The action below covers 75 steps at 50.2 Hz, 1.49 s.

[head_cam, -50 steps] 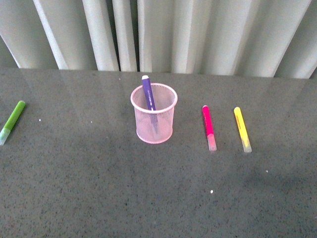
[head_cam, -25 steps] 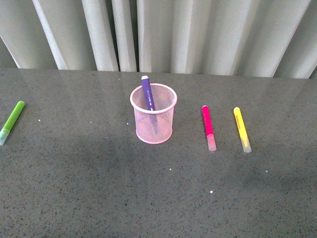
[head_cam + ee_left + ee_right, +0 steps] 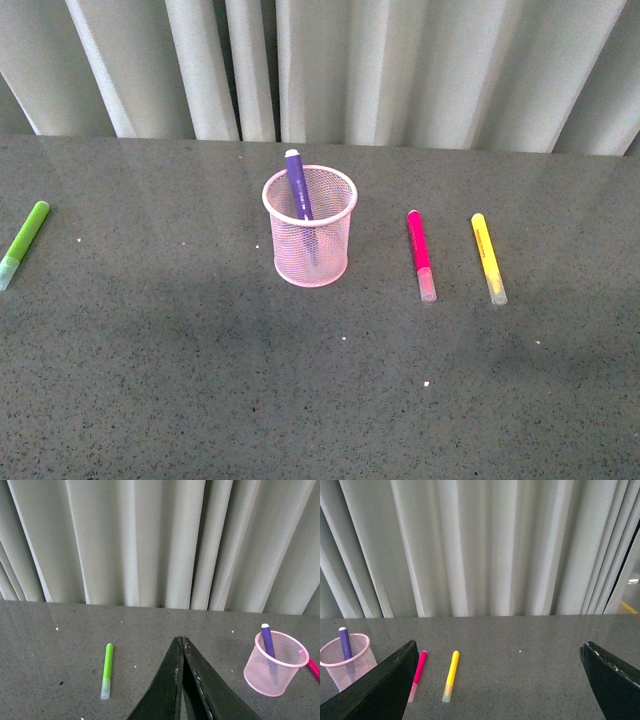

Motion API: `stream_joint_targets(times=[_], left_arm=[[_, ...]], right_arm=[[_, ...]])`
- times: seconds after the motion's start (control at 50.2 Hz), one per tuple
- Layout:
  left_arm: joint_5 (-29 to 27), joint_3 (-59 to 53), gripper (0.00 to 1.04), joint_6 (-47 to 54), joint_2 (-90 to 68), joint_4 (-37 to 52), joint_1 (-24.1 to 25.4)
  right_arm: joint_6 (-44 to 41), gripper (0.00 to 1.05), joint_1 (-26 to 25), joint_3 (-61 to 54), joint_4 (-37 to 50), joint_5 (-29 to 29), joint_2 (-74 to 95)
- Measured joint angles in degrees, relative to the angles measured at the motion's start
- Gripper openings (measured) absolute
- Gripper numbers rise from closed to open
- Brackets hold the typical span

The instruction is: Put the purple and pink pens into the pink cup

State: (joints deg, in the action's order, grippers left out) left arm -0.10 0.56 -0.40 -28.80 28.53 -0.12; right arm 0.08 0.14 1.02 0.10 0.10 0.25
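The purple pen (image 3: pixel 298 190) leans inside the pink cup (image 3: pixel 330 250); the pink pen (image 3: pixel 420 250) lies flat between cup and yellow marker (image 3: pixel 487 255). Left gripper (image 3: pixel 181 645) is closed on nothing, right gripper (image 3: pixel 500 644) spread wide and empty, so next it likely must descend over the pink pen

Soft, even light; all three views sharp. Faint sheen on far table (image 3: pixel 150 160), diffuse shadow nearer.

the cup (image 3: pixel 330 250) mouth is partly taken by the purple pen (image 3: pixel 298 187); the pink pen (image 3: pixel 421 252) is flanked by the yellow marker (image 3: pixel 488 259), with bare table (image 3: pixel 380 250) left cupward.
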Motion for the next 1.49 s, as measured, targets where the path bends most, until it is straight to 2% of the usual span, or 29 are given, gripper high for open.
stream_joint_targets(times=[0.717,0.836,1.135,1.294,1.414,1.494], left_arm=[[0.0,0.0,0.04,0.0,19.1,-18.7,0.0],[0.1,0.0,0.04,0.0,26.3,-27.7,0.0],[0.1,0.0,0.04,0.0,28.6,-28.5,0.0],[0.1,0.0,0.29,0.0,28.6,-28.5,0.0],[0.1,0.0,0.58,0.0,28.6,-28.5,0.0],[0.1,0.0,0.7,0.0,28.6,-28.5,0.0]], right_arm=[[0.0,0.98,0.0,0.0,0.0,0.0,0.0],[0.0,0.98,0.0,0.0,0.0,0.0,0.0],[0.0,0.98,0.0,0.0,0.0,0.0,0.0],[0.0,0.98,0.0,0.0,0.0,0.0,0.0],[0.0,0.98,0.0,0.0,0.0,0.0,0.0],[0.0,0.98,0.0,0.0,0.0,0.0,0.0]])
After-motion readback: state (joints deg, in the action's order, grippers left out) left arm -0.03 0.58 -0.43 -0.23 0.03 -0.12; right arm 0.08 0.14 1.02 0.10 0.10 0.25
